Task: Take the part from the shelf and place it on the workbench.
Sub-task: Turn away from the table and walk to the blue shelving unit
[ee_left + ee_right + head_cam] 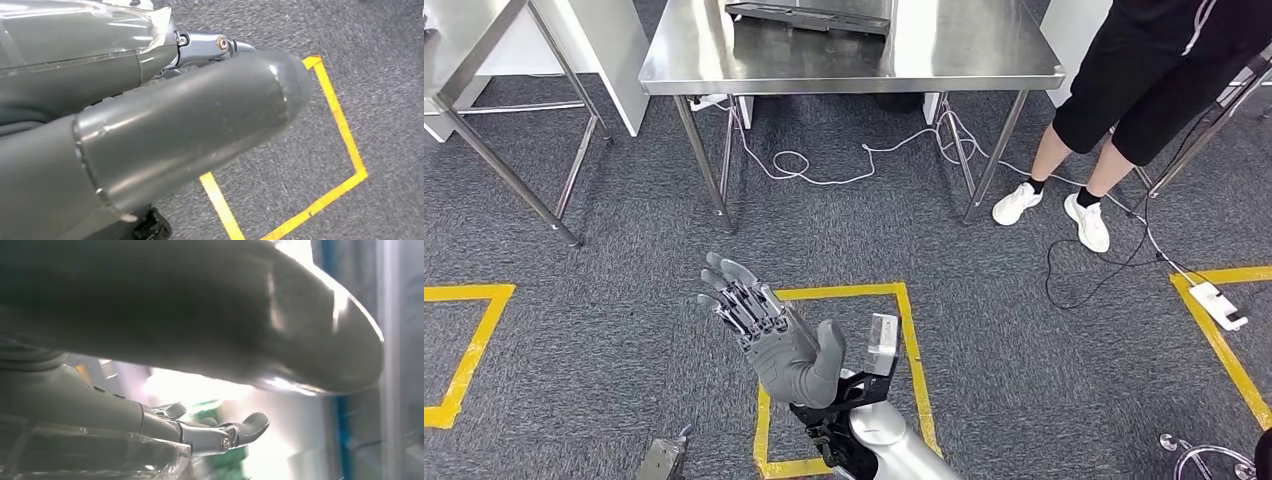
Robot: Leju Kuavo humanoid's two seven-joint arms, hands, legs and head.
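Right hand raised, fingers spread, empty.

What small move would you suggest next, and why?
Probably ease the right hand a little further toward the blurred green shape far beyond its fingers, checking that it is the part before closing. The right hand is spread and holds nothing above the carpet, so nothing has been picked up yet.

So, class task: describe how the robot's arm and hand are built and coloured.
The right hand has a matte grey palm and thick grey thumb, with darker fingers showing metal links. A black bracket joins it to a glossy silver arm.
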